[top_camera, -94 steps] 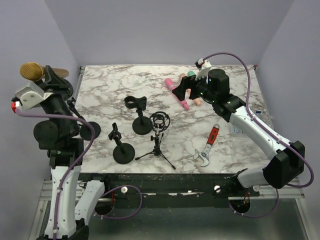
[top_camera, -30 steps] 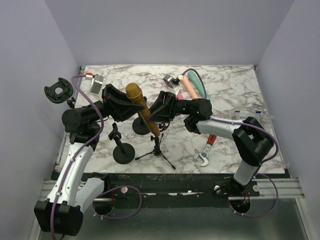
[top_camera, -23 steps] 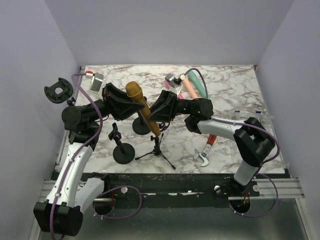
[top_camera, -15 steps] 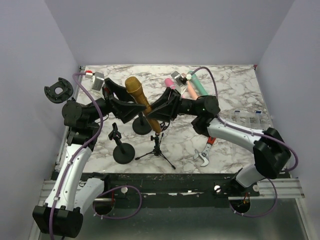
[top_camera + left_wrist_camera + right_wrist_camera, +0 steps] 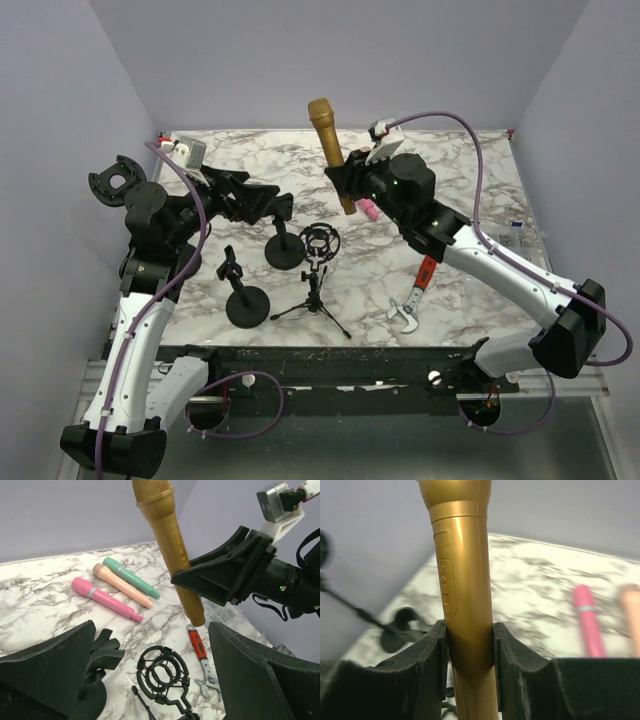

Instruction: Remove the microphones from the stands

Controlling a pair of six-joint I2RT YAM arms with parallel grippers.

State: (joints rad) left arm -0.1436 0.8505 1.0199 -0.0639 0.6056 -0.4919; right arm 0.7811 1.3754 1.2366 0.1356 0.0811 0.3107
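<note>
Within the right pincer (image 5: pixel 469 652), microphone (image 5: pixel 462 555)

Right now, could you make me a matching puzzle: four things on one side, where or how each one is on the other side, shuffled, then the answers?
Things
1. gold microphone
2. left hand
3. wrench
4. tripod stand

States
A. lying flat on the table
B. open, holding nothing
C. standing upright, its ring empty
D. clamped in the right hand, up in the air

Pairs: 1-D, 2-B, 3-A, 4-C
</note>
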